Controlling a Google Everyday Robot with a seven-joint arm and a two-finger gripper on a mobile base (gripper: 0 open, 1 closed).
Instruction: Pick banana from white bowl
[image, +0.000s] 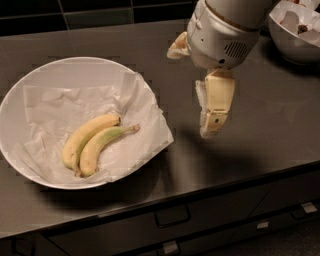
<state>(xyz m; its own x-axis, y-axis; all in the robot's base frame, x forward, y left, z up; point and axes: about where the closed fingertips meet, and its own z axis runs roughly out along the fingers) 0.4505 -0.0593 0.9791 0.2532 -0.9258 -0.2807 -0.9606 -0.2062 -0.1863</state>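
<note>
The white bowl (75, 62) is very wide and shallow, on the left of the dark counter, lined with a crumpled white paper sheet (55, 107). Two bananas lie side by side on the paper. The banana (102, 148) is the slimmer front one, with a green-tinged neck and a long thin stem pointing right. A plumper all-yellow banana (84, 136) touches it from behind. My gripper (208, 131) hangs downward over the bare counter, to the right of the bowl's rim and apart from it, holding nothing.
A smaller, deeper white bowl (295, 35) with something dark inside stands at the back right, behind my arm. The paper's corner (165, 140) overhangs the bowl's right rim. The counter's front edge (210, 192) runs above drawers.
</note>
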